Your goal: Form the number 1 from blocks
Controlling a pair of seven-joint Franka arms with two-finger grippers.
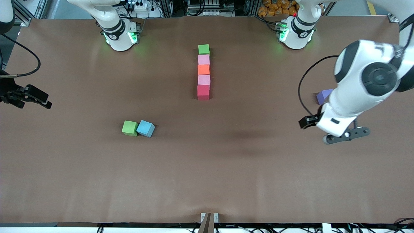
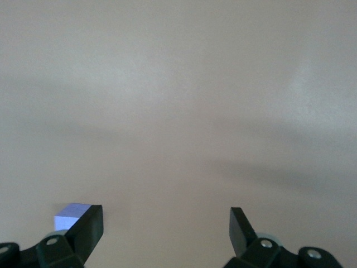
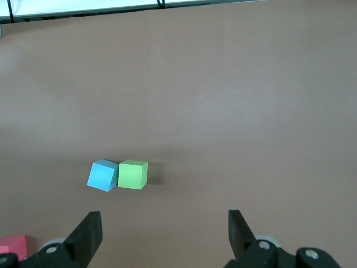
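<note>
On the brown matte table top [image 1: 97, 181], the things nearest the front camera are two small matte foam cubes toward the right arm's end: a second green foam cube [image 1: 130, 128] and a blue foam cube [image 1: 146, 128], touching side to side, the blue one turned a little askew; the right wrist view shows the same pair, the blue cube [image 3: 102, 175] against the green one [image 3: 133, 174], with bare table all around them. Farther from the camera, near the table's middle, five cubes stand in a straight line, each touching the next: a red foam cube [image 1: 203, 92] nearest, then a light pink foam cube [image 1: 204, 80], an orange foam cube [image 1: 203, 69], a second light pink foam cube [image 1: 203, 59], and a green foam cube [image 1: 203, 49] at the farthest end. A purple foam cube [image 1: 323, 96] lies alone toward the left arm's end, partly hidden by the left arm; nothing else stands near it. The left gripper [image 2: 166, 229] hovers over the table close to that purple cube [image 2: 70, 213], its fingers spread wide with nothing between them and touching nothing. The right gripper [image 3: 165, 233] waits above its own end of the table, its fingers likewise wide apart and empty.
</note>
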